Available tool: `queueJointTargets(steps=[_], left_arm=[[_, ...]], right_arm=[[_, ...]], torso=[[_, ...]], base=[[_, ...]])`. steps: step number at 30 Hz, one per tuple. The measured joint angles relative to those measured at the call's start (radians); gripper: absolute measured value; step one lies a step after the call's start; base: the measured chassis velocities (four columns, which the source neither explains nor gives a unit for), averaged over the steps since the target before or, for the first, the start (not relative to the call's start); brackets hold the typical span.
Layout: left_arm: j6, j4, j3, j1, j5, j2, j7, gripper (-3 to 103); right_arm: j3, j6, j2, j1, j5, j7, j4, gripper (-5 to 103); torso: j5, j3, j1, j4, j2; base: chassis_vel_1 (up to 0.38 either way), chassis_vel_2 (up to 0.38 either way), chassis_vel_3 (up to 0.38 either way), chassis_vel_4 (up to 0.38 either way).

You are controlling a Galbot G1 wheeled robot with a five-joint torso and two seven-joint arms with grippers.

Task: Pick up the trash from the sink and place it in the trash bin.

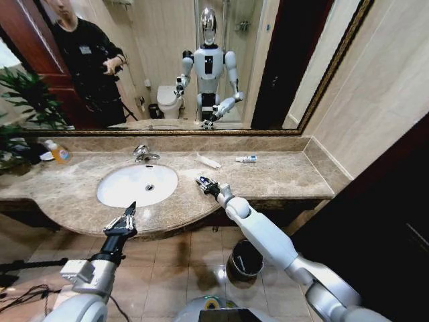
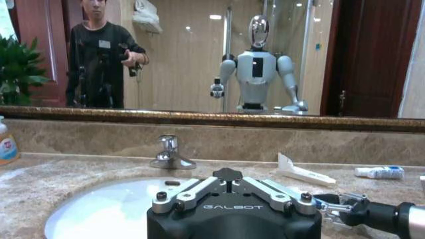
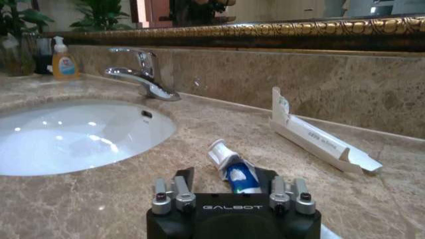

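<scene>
Three pieces of trash are in sight, all to the right of the sink, a white oval basin set in a beige-brown marble countertop.

From my head camera, far left of the sink, a leafy green plant stands by the wall. An orange soap bottle sits on the marble between the plant and the sink. My left gripper hovers just in front of the sink's near rim, its fingers closed and holding nothing. A chrome tap stands behind the sink.

Just right of the sink, my right gripper is low over the marble, its fingers open around a crumpled blue-and-white tube with a white cap. The tube is lying on the stone. Farther right of the sink, near the back wall, lies a long white carton with one end torn open. A small blue-and-white tube lies on its side beyond the carton.

Below and right of the sink, the trash bin, a round black bucket, stands on the tiled floor. A gold-framed mirror spans the wall behind the sink.
</scene>
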Motion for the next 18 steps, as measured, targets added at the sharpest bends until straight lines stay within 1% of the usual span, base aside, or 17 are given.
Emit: queueJointTargets(steps=[2,3,5,7,8,15,16,18], left_arm=[[0.000,0.000,0.000,0.000,0.000,0.000,0.000,0],[0.000,0.000,0.000,0.000,0.000,0.000,0.000,0],[0.000,0.000,0.000,0.000,0.000,0.000,0.000,0],[0.000,0.000,0.000,0.000,0.000,0.000,0.000,0],[0.000,0.000,0.000,0.000,0.000,0.000,0.000,0],[0.000,0.000,0.000,0.000,0.000,0.000,0.000,0],[0.000,0.000,0.000,0.000,0.000,0.000,0.000,0],[0.000,0.000,0.000,0.000,0.000,0.000,0.000,0]], right_arm=[[0.000,0.001,0.001,0.003,-0.002,0.000,-0.008,74],[0.000,0.001,0.001,0.003,-0.002,0.000,-0.008,74],[0.000,0.003,0.006,0.005,-0.005,0.000,-0.017,84],[0.000,0.003,0.008,0.005,-0.005,0.000,-0.018,84],[0.000,0.003,0.010,0.007,-0.006,0.000,-0.020,80],[0.000,0.004,0.023,0.025,-0.006,0.000,-0.036,79],[0.000,0.005,0.025,0.028,-0.006,0.000,-0.041,76],[0.000,0.005,0.026,0.028,-0.006,0.000,-0.044,74]], torso=[[0.0000,0.000,0.000,0.0000,0.000],[0.0000,0.000,0.000,0.0000,0.000],[0.0001,0.000,0.000,0.0000,0.000],[0.0001,0.000,0.000,0.0000,0.000],[0.0000,0.000,0.000,0.0000,0.000],[0.0000,0.000,0.000,0.0000,0.000],[0.0000,0.000,0.000,0.0000,0.000],[0.0000,0.000,0.000,0.0001,0.000]], base=[[0.000,0.000,0.000,0.000],[0.000,0.000,0.000,0.000],[0.000,0.000,0.000,0.000],[0.000,0.000,0.000,0.000],[0.000,0.000,0.000,0.000],[0.000,0.000,0.000,0.000],[0.000,0.000,0.000,0.000],[0.000,0.000,0.000,0.000]])
